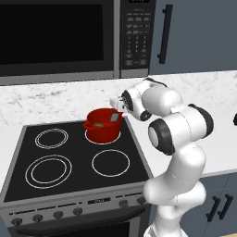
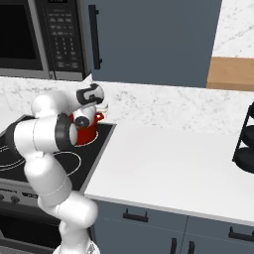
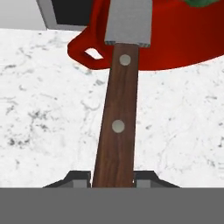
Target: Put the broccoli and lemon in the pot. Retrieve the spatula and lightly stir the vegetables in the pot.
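Note:
The red pot (image 1: 102, 126) stands on the stove's back right burner. My gripper (image 3: 113, 177) is shut on the spatula (image 3: 117, 113), which has a brown riveted wooden handle and a flat grey blade. The blade (image 1: 114, 117) reaches over the pot's right rim into the pot. The hand (image 1: 121, 102) hovers just right of and above that rim. A small green lump, the broccoli (image 1: 98, 125), lies inside the pot and peeks over the rim (image 3: 203, 2) in the hand view. The lemon is hidden. In the right base view my arm covers most of the pot (image 2: 90, 130).
The black stovetop (image 1: 69, 157) has three bare burner rings. A microwave (image 1: 60, 37) hangs above it. White marble counter (image 2: 163, 163) stretches to the right, with a dark wire rack (image 2: 245, 144) at its far end. Grey cabinets (image 2: 149, 39) hang behind.

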